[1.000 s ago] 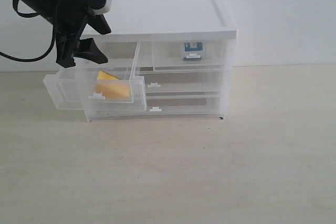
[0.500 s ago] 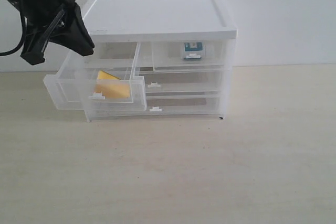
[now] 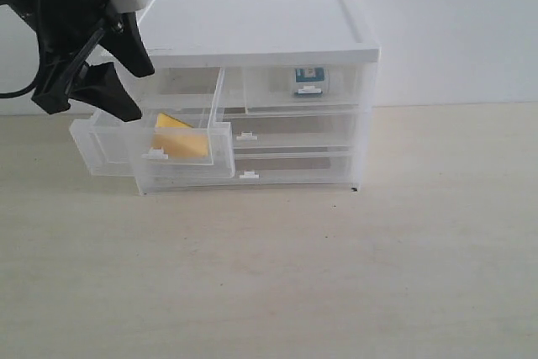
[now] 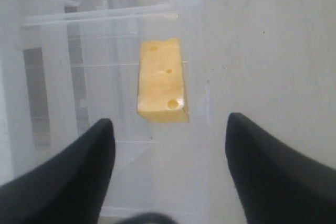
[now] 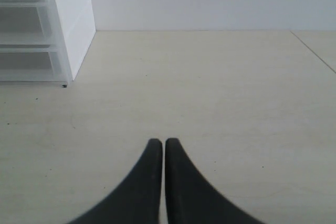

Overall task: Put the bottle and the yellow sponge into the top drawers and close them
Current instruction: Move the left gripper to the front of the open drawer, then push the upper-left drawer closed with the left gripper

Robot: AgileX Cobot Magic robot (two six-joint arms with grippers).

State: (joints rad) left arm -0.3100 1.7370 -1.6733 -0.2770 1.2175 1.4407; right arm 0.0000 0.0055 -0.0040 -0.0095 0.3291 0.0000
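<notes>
Left gripper (image 4: 169, 127): jaws wide apart, holding nothing, hovering over the pulled-out left top drawer (image 3: 102, 142). Yellow sponge (image 4: 160, 80) lies inside it, untouched. Bottle (image 3: 308, 81) sits in the shut right top drawer (image 3: 273, 97). Right gripper (image 5: 164, 144): pinched closed, empty, above the table (image 5: 210, 87).

I can read no text from here; the bottle (image 3: 308, 81), upper right in the cabinet (image 3: 252, 23), bears only an illegible mark.
</notes>
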